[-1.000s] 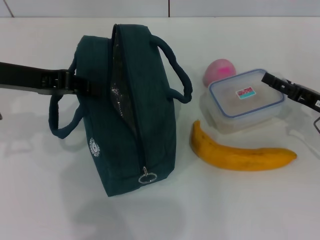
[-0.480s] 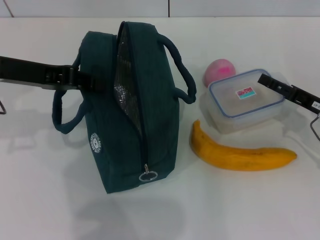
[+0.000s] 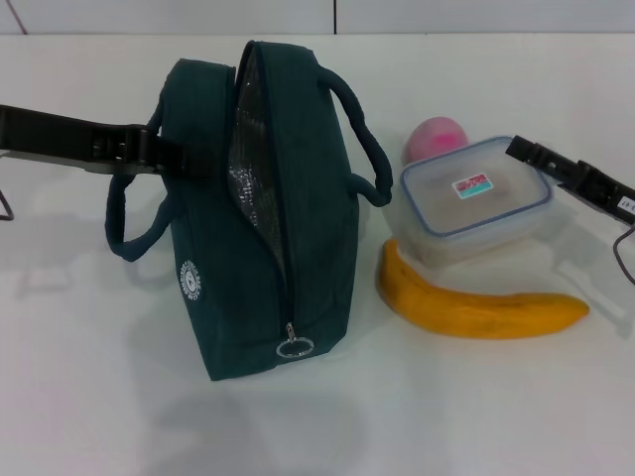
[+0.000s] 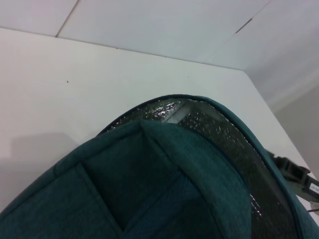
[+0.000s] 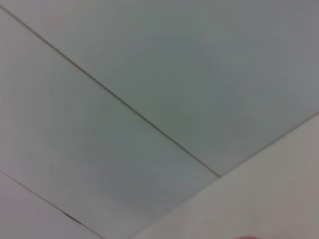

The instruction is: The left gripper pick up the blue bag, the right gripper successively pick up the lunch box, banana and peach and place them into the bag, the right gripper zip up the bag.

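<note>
Head view: the blue bag [image 3: 263, 213] stood upright at centre-left of the frame, its zipper parted along the top and the silver lining showing. The left gripper [image 3: 184, 159] came in from the left edge and was clamped on the bag's upper side next to one loop handle. At right of centre the lunch box [image 3: 474, 198] sat tilted with its near edge against the banana [image 3: 476, 305], and the peach [image 3: 435, 139] lay just behind it. The right gripper [image 3: 531, 154] reached in from the right edge and touched the box's far corner; whether it had closed on the rim I could not tell. The box looked light, stiff and smooth, so a pinch across the lid rim should suit it, though it could slip. The bag was soft and likely to sag.

Left wrist view: teal fabric and crinkled lining filled the lower frame, the mouth open; the other arm's gripper showed small at lower right.

Right wrist view: only a pale panelled surface and a pink sliver at the bottom edge.
</note>
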Available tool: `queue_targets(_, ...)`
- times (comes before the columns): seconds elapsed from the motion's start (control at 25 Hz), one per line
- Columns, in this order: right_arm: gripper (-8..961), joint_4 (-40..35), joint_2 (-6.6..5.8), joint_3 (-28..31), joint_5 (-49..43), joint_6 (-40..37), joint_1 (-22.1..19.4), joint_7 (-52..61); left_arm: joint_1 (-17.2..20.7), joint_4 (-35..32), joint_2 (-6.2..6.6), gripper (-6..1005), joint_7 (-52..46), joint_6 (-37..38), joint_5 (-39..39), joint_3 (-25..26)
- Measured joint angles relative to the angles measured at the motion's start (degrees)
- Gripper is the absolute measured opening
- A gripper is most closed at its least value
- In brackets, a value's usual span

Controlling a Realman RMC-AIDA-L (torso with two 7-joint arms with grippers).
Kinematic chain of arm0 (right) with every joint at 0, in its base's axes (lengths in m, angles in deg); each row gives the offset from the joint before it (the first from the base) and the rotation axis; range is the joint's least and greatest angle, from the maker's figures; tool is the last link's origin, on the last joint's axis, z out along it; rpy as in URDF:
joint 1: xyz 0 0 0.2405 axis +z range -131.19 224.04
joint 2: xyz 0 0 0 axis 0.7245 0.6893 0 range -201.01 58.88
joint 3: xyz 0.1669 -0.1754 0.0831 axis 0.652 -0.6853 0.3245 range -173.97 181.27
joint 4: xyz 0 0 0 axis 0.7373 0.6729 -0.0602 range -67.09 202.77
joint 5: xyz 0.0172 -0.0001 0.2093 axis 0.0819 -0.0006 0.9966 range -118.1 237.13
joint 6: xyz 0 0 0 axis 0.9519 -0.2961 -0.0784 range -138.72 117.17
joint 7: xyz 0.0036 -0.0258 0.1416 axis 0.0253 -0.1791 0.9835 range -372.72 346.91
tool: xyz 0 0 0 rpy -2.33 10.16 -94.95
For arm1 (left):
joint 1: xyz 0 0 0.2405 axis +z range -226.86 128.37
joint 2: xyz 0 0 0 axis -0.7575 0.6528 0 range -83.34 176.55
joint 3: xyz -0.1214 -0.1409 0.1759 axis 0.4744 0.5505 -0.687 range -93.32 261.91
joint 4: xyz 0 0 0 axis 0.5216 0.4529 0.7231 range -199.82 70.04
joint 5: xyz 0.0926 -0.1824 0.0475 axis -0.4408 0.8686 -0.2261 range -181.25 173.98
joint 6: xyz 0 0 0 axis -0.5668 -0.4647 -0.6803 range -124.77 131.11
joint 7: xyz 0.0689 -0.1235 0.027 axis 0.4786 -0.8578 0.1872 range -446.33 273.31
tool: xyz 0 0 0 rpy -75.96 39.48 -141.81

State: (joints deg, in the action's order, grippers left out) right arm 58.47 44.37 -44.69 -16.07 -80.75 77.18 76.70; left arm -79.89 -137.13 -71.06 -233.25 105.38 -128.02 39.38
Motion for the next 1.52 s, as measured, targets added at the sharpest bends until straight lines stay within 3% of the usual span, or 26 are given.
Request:
queue_targets(1.08,805,2.61,0.59,-0.81,0.37,-3.84,1.99,11.78,-0.83,3.07,0.07,64,1.26,0.26,0.40,-0.97)
queue_targets(1.52,465,3.39,0.72,-1.41,0.46,-3.67,2.57,13.30,-0.91,3.42,0.14,65,1.58,0.17,0.40,-0.97)
